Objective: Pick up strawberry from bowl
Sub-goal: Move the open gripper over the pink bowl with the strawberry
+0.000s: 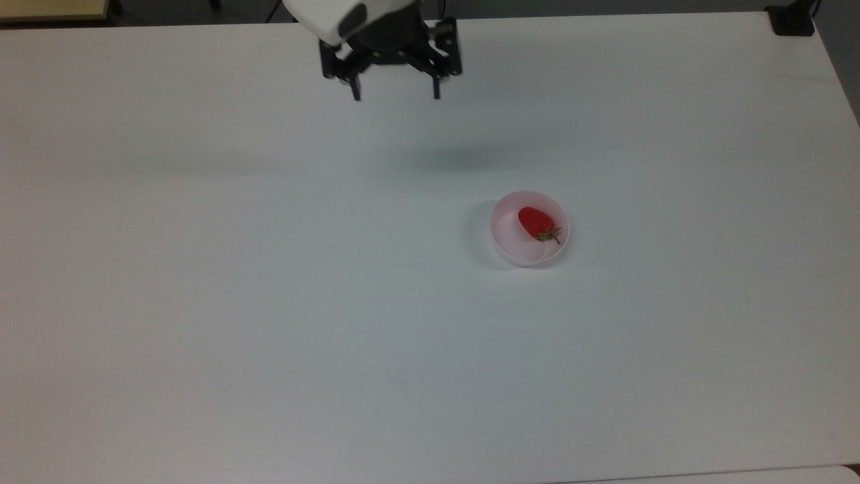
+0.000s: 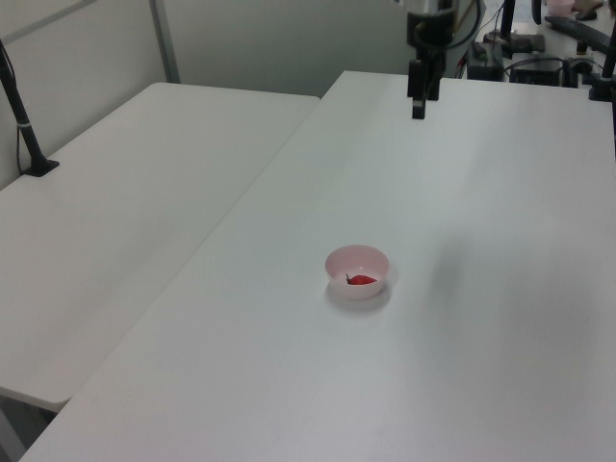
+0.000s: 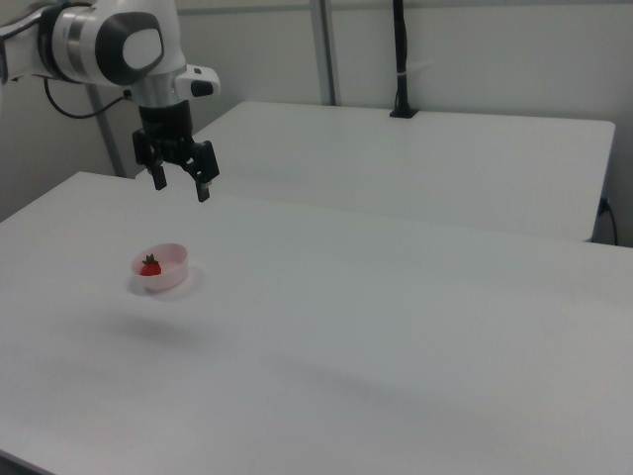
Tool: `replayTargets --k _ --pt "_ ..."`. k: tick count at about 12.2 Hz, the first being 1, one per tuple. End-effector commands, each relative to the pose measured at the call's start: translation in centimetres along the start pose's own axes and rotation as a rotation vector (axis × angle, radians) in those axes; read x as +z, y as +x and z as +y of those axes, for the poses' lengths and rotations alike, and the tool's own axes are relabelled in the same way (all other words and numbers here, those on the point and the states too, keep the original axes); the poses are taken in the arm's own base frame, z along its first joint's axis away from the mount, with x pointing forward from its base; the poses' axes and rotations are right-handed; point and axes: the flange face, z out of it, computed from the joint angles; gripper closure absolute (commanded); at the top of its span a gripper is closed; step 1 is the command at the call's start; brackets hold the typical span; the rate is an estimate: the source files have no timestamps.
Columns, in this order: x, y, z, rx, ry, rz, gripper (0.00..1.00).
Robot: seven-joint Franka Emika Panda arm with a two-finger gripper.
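Note:
A red strawberry [image 1: 535, 222] with a green cap lies inside the pale pink bowl [image 1: 505, 235] on the white table, right of centre in the top view. The left view has the bowl [image 2: 357, 261] mid-table with the strawberry [image 2: 362, 280] in it, and the right view has the bowl [image 3: 169, 277] and strawberry [image 3: 150, 267] at its left. My gripper [image 1: 396, 94] hangs open and empty near the table's far edge, well up and to the left of the bowl in the top view. It is high above the table in the left view [image 2: 419, 111] and the right view [image 3: 181, 186].
A second white table [image 2: 125, 192] adjoins the work table on the left view's left. A black post [image 2: 24, 125] stands on it. Dark equipment [image 2: 539, 58] sits beyond the table's far end. A black clamp [image 1: 793, 20] sits at the top view's upper right corner.

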Motion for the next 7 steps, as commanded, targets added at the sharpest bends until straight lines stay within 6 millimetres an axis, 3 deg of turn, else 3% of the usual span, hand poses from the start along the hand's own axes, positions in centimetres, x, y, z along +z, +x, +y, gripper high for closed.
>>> replayTargets --k 1,4,7 --pt "3.0 1.4 -5.0 -0.065 0.032 0.029 0.0" --pt "7.5 2.8 -7.9 -0.092 0.007 0.008 0.0" --pt "10.9 3.6 -10.5 -0.128 -0.02 0.015 0.0"
